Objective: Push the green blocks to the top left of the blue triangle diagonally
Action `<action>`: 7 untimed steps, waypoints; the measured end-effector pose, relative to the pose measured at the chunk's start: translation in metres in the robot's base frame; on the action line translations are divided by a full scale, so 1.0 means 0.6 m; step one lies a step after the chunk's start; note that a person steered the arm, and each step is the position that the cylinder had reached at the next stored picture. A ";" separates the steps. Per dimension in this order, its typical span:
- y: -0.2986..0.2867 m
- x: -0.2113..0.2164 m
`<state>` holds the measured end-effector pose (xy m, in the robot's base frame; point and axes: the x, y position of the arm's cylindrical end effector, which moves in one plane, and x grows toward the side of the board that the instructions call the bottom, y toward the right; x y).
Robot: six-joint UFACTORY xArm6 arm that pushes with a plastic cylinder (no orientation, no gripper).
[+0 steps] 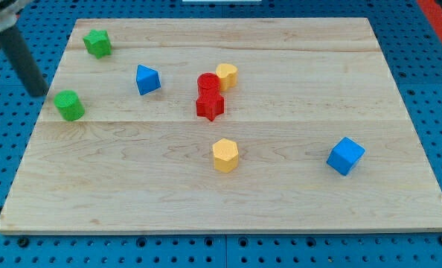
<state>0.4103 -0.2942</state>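
The blue triangle (147,79) sits on the wooden board at the upper left of middle. One green block, star-shaped (97,42), lies near the board's top left corner, up and left of the triangle. A second green block (70,105) lies near the board's left edge, down and left of the triangle. My dark rod comes down from the view's top left, and my tip (40,92) is just left of and slightly above this lower green block, at the board's left edge. A small gap shows between them.
A red cylinder (207,82), a red star block (210,106) and a yellow block (226,75) cluster at the board's middle. Another yellow block (225,155) lies below them. A blue cube (345,155) sits at the right. The board (295,208) rests on a blue pegboard.
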 end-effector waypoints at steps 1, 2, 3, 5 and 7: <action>0.019 0.083; 0.083 0.076; 0.079 -0.006; 0.077 -0.108; 0.078 -0.126</action>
